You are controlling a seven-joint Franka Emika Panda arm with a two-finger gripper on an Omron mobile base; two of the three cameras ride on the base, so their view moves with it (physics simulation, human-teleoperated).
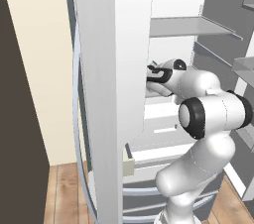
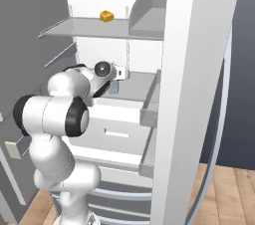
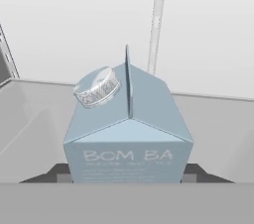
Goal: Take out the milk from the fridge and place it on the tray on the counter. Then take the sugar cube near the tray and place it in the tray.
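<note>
Up close, the gripper (image 3: 128, 178) sits low at either side of the milk (image 3: 129, 141), its dark fingertips (image 3: 55, 171) showing just past the carton's two bottom corners, so the jaws are set around it; whether they actually press on it I cannot tell. The carton is pale blue, upright, with a gabled top, a grey ribbed cap on its left slope and "BOM BA" printed across the near face. It stands on a grey shelf inside the fridge (image 1: 106, 94), with the white back wall behind it. From the left base view the arm reaches in past the thick white door, the hand tucked behind the door's edge. From the right base view a sliver of the milk (image 2: 114, 86) shows beside the wrist, and further up a small orange-yellow block (image 2: 106, 16) rests on the upper shelf (image 2: 94, 29)
</note>
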